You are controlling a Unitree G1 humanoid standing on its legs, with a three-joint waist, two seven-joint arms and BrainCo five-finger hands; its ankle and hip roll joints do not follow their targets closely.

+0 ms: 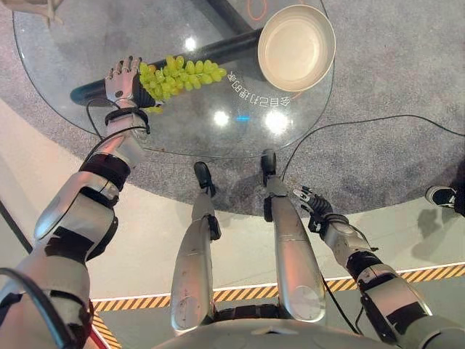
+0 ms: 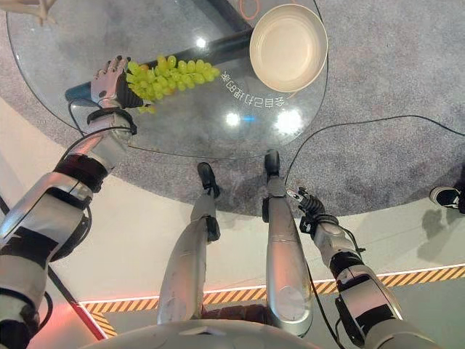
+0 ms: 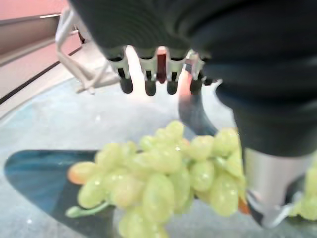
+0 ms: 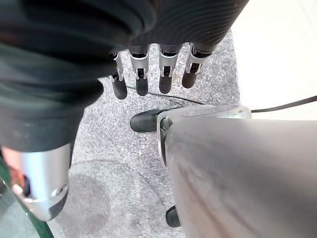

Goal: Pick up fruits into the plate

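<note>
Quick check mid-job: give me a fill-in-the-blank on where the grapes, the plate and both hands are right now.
1. The bunch of green grapes lies on the round ____ table.
2. The cream plate holds ____ fruit.
3. The hand at the grapes is the ____ hand.
4. The right hand hangs below the table's edge, its fingers ____ and holding nothing.

Missing words: glass; no; left; straight

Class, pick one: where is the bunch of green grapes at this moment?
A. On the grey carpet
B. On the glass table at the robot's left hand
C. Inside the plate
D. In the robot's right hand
B: the green grapes lie on the glass table right at the left hand, apart from the plate, which holds nothing.
</note>
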